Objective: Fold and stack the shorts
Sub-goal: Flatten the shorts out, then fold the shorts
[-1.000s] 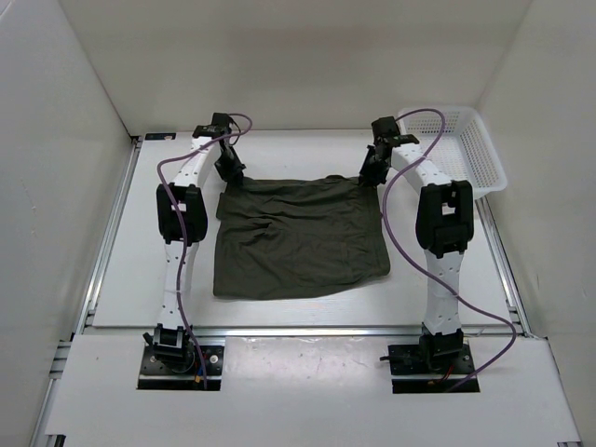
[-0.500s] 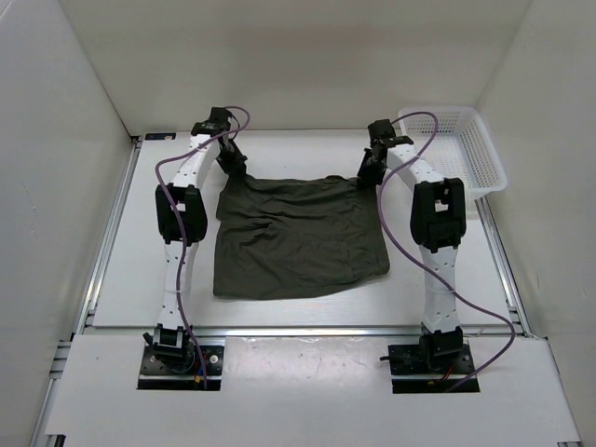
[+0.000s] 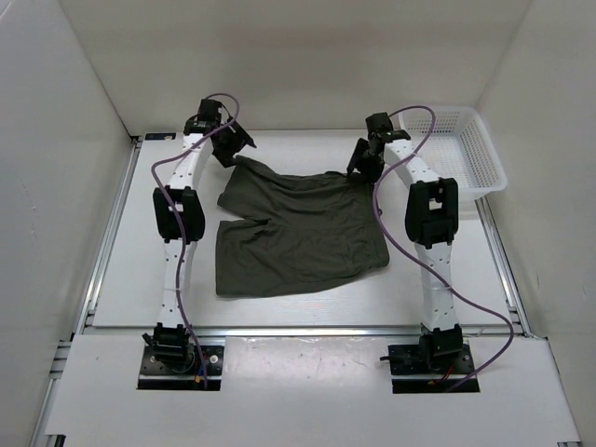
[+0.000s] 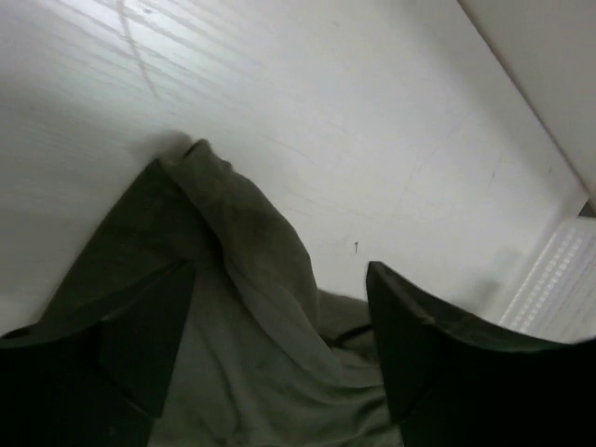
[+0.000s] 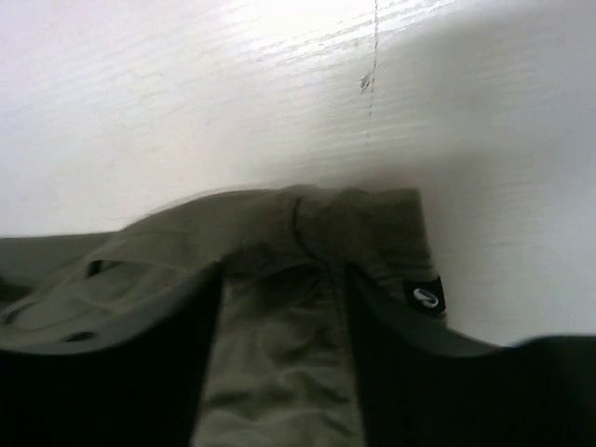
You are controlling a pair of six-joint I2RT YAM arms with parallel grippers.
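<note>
The dark olive-green shorts (image 3: 298, 233) lie spread flat across the middle of the table, their far left corner drawn out to a point. My left gripper (image 3: 230, 140) hovers just beyond that corner, jaws wide apart. In the left wrist view the gripper (image 4: 279, 270) is open and the cloth (image 4: 242, 242) lies loose beneath it. My right gripper (image 3: 361, 166) stands over the far right corner. In the right wrist view this gripper (image 5: 284, 268) is open too, its fingers straddling the fabric (image 5: 279, 354) near a small black label (image 5: 424, 294).
A white mesh basket (image 3: 461, 144) stands at the back right of the table, and its edge (image 4: 559, 289) shows in the left wrist view. White walls close in the back and both sides. Purple cables loop along both arms.
Both grippers have gone from shut to open and let go of the shorts' far edge. The left gripper has drawn back toward the far left, leaving that corner stretched out.
</note>
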